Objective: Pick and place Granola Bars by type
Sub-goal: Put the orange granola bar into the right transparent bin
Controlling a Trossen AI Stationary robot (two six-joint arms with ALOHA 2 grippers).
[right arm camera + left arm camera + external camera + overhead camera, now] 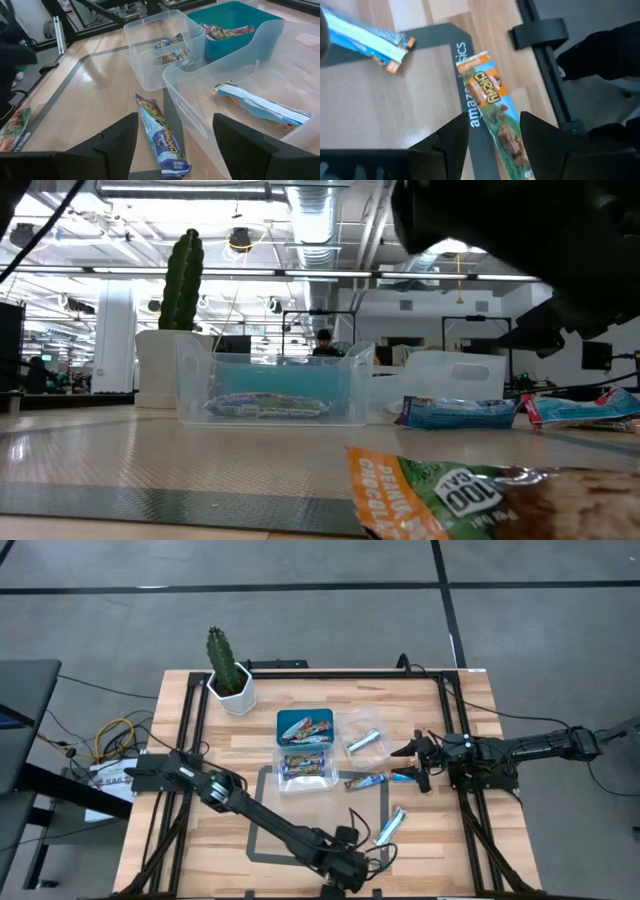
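Now | left gripper (492,132) fingers apart (astride orange-green bar (492,107)) | right gripper (172,135) fingers apart

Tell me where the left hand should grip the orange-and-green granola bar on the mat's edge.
Grip the orange-and-green granola bar across its narrow middle, coming straight down from above. It lies flat on the dark mat border, long axis running away between the open left hand fingers, so they likely already straddle its width.
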